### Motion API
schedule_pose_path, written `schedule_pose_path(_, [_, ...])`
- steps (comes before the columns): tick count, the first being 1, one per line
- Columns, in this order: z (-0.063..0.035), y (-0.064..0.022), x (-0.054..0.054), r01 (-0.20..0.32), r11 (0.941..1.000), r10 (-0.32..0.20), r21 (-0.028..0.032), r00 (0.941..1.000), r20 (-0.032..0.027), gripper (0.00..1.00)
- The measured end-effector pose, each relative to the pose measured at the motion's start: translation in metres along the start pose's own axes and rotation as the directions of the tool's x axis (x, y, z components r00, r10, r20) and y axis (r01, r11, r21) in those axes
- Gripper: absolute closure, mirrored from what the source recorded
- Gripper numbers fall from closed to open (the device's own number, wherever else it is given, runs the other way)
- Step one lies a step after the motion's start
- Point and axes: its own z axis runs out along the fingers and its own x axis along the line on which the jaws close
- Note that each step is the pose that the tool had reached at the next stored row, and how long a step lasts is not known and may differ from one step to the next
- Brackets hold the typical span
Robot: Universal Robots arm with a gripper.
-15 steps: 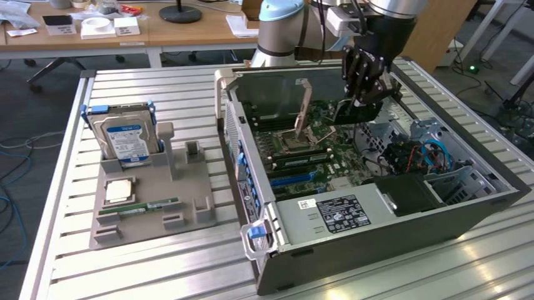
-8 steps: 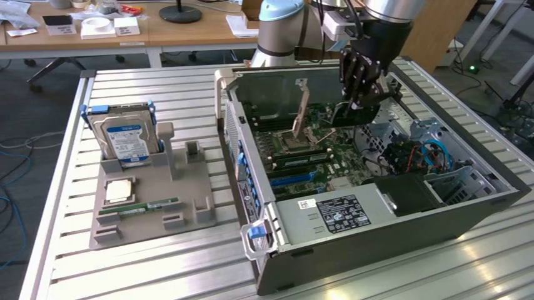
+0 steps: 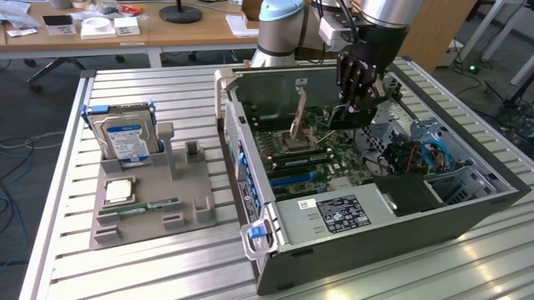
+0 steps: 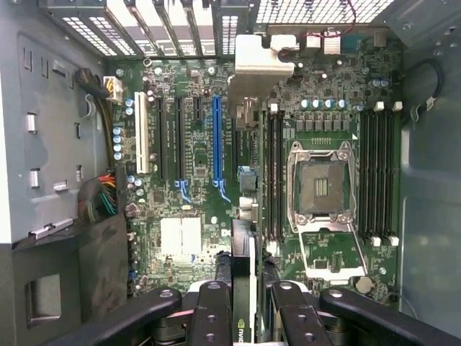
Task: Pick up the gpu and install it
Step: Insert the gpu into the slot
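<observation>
While the gripper [image 3: 357, 100] hung inside the open case [image 3: 376, 250], the gpu [image 4: 245, 249] was pinched edge-on in its fingers [image 4: 210, 310].
The fingers stood narrow, closed on the thin card's two faces, probably so that its lower edge pointed straight at the motherboard [image 4: 194, 209]. The gpu hovered just beside the blue slot [image 4: 216, 137], on the side toward the memory slots [image 4: 274, 173]. Its pale bracket [image 4: 263, 54] faced the vented rear wall [image 4: 180, 29] of the case, where such brackets seat. Whether its edge touched a slot could not be told.
</observation>
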Motion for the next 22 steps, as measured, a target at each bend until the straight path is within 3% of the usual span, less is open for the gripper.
schedule_pose_path(10, [0.0066,0.0063,0.0010,0.000,1.0000,0.000,0.0000,1.0000,-0.0007,0.74])
schedule_pose_path(22, [0.0085,0.0078,0.0063,0.000,1.0000,0.000,0.0000,1.0000,-0.0007,0.74])
